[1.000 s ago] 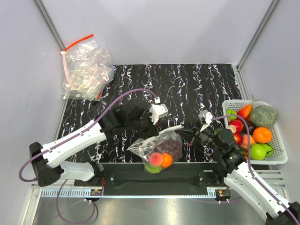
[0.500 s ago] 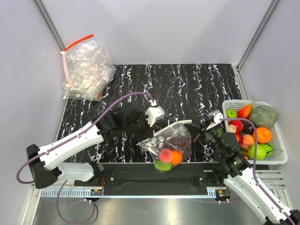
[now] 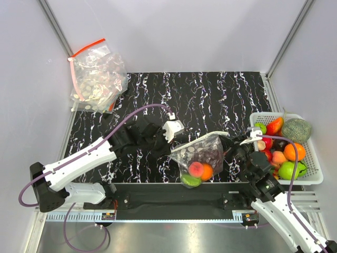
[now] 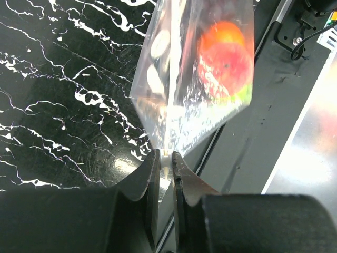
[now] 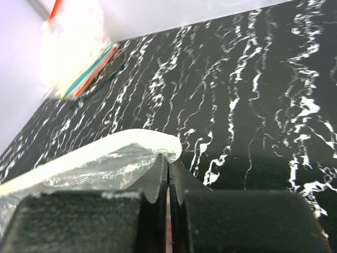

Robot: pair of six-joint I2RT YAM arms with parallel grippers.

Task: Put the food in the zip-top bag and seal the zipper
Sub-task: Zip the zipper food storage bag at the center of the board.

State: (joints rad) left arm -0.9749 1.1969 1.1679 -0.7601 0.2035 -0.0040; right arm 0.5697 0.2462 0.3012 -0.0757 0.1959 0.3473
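Fingers are being entered first. The left fingers (image 4: 154, 176) are being clamped on one top corner of the zip-top bag (image 4: 184, 63), with a thin sliver of its pale edge being nipped between the tips. The right fingers (image 5: 158, 176) are being pressed fully together on the opposite end of the zipper (image 5: 95, 150), where the strip is being curled over just above the tips.

- Zip-top bag (image 3: 202, 153): being held up by its two top corners between both arms, over the near edge of the surface (image 3: 210, 95), mouth edge uppermost, belly being hung towards the black rail below. Whether its bottom is touching anything cannot be told.
- Zipper (image 3: 196, 141): being stretched as a pale band from one grip to the other. Whether it is pressed shut along its length cannot be told.
- Contents: a red-and-yellow peach (image 3: 196, 168), an orange (image 3: 207, 172), a green fruit (image 3: 190, 181) and dark grapes (image 3: 211, 156) are being carried inside the bag, gathered at its lower end.
- White basket (image 3: 308, 181): being occupied by more fruit, among them a melon (image 3: 296, 129) and a green apple (image 3: 288, 169), at the right edge of the surface, just beside the right arm.
- Heap of spotted bags (image 3: 97, 79) with a red strip: being propped in the far-left corner, well apart from both arms.
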